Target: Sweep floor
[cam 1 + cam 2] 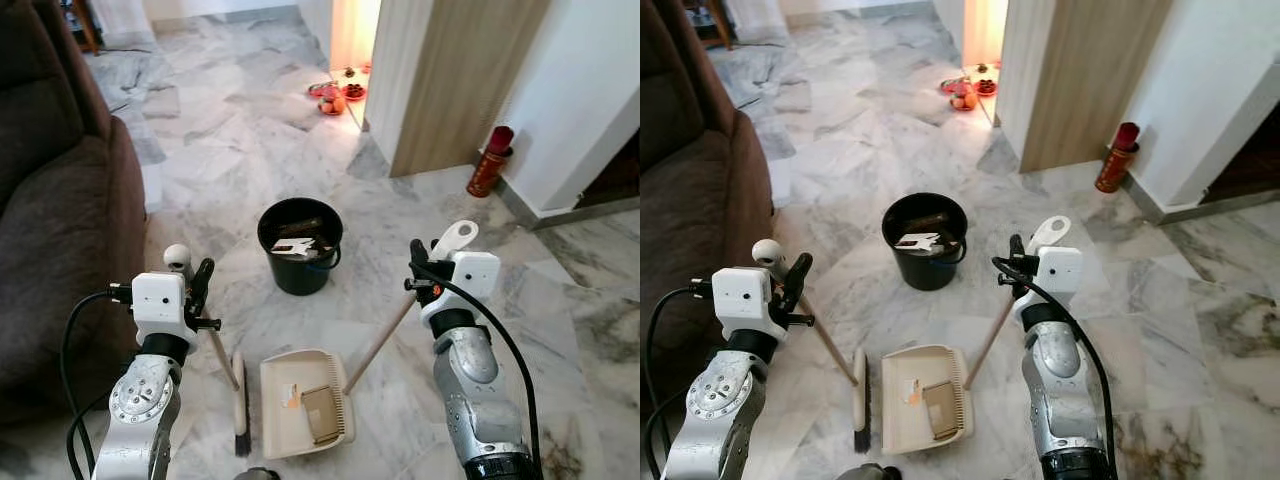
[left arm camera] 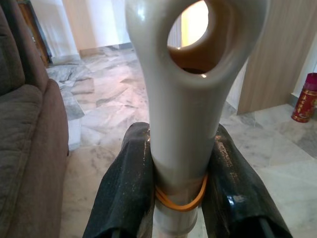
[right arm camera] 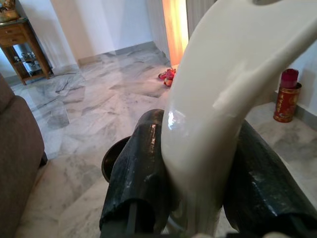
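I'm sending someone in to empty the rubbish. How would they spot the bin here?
Start from the dark sofa along one side of the marble floor. Out on the open floor beside it, just beyond the cream dustpan and the brush, stands the bucket. It is round, black, open-topped with scraps inside, unlike the slim red canister by the wall.

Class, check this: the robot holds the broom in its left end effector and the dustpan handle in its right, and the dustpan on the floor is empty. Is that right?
Not quite. The dustpan is not empty: the left eye view shows brownish scraps lying in it. The rest holds: the left end effector grips the broom handle and the right end effector grips the dustpan handle.
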